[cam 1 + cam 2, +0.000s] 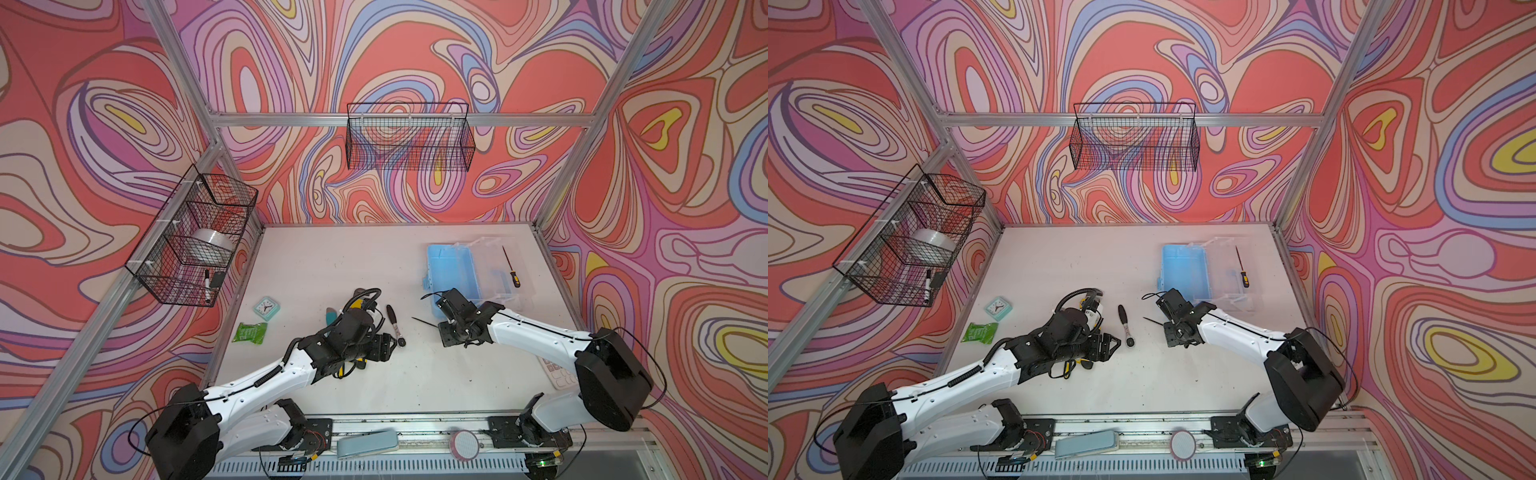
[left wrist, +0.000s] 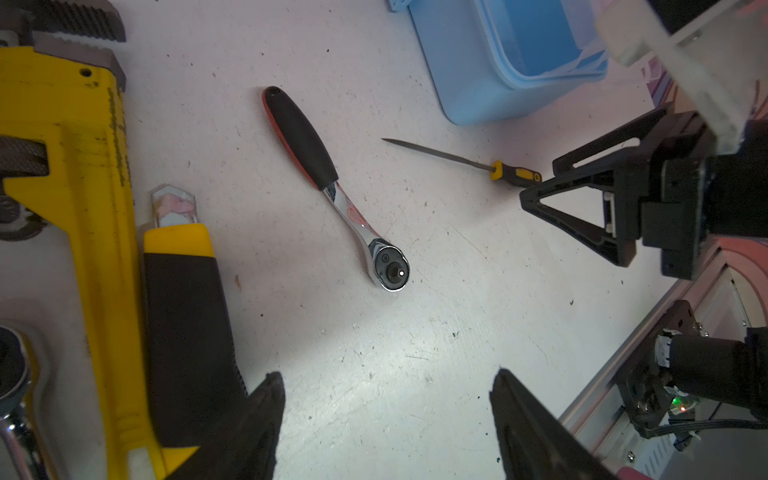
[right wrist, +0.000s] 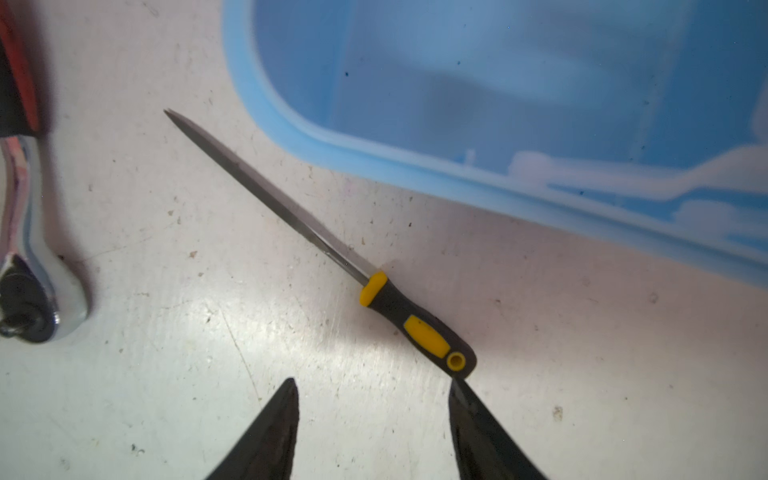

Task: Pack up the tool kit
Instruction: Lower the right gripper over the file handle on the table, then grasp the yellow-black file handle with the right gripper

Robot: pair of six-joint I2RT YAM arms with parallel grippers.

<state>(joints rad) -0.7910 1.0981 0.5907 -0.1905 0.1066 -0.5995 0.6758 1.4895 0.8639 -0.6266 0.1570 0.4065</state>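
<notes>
The tool kit (image 1: 451, 270) (image 1: 1185, 270) stands open at the back right in both top views, a light blue box with its clear lid (image 1: 496, 257) laid out to the right. A yellow-and-black screwdriver (image 1: 510, 268) lies on the lid. A thin file (image 3: 332, 253) (image 1: 422, 322) lies on the table beside the kit. Its handle end touches one fingertip (image 3: 461, 395) of my right gripper (image 3: 372, 386) (image 1: 444, 329), which is open and empty. My left gripper (image 2: 386, 386) (image 1: 386, 345) is open and empty, facing a ratchet (image 2: 345, 199) (image 1: 397, 326).
A yellow pipe wrench (image 2: 83, 199) and a utility knife (image 2: 183, 316) lie beside the left gripper. A mint clock (image 1: 266, 308) and a green packet (image 1: 249, 333) sit at the left. Wire baskets (image 1: 195, 237) (image 1: 409, 137) hang on the walls. A grey-blue slab (image 1: 366, 443) lies on the front rail.
</notes>
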